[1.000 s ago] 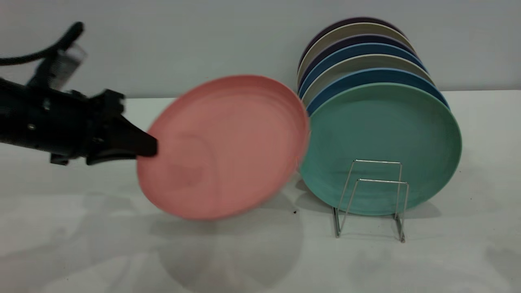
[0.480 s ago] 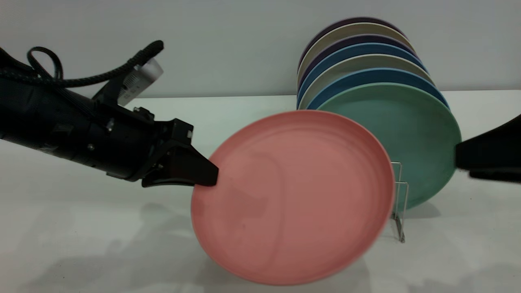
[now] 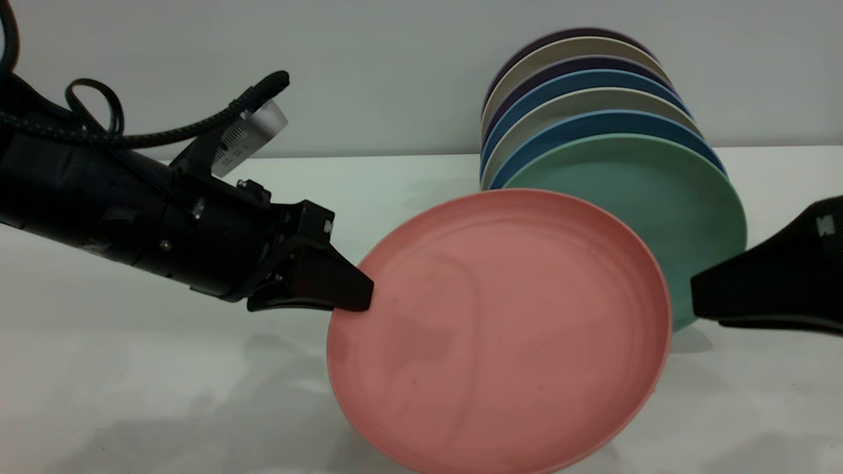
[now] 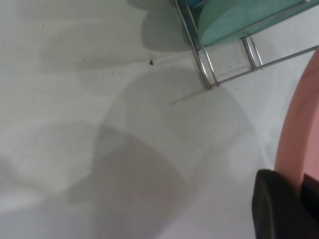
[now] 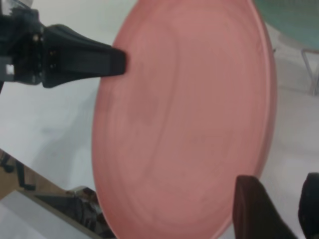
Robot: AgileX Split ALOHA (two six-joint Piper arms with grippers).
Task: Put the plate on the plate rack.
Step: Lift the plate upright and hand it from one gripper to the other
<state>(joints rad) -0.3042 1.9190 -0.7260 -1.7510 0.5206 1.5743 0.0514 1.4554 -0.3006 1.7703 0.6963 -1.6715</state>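
The salmon-pink plate (image 3: 500,329) hangs upright and tilted just above the table, in front of the green plate (image 3: 658,197). My left gripper (image 3: 361,299) is shut on its left rim; the left wrist view shows the rim of the plate (image 4: 304,124) pinched between the dark fingers (image 4: 276,209). The right gripper (image 3: 697,296) comes in from the right, its tips close to the plate's right edge. In the right wrist view this gripper (image 5: 284,209) is open, with only table between its fingers. The pink plate hides the plate rack in the exterior view; the rack's wire feet (image 4: 205,74) show in the left wrist view.
Several plates (image 3: 579,85) in blue, cream and dark purple stand in a row behind the green one. A grey wall (image 3: 395,66) closes the back of the white table (image 3: 132,368). The left arm's cable (image 3: 164,131) loops above its wrist.
The left gripper has carried the pink plate to the right and lower, so it now covers the rack. The right gripper has come in from the right toward the plate's edge.
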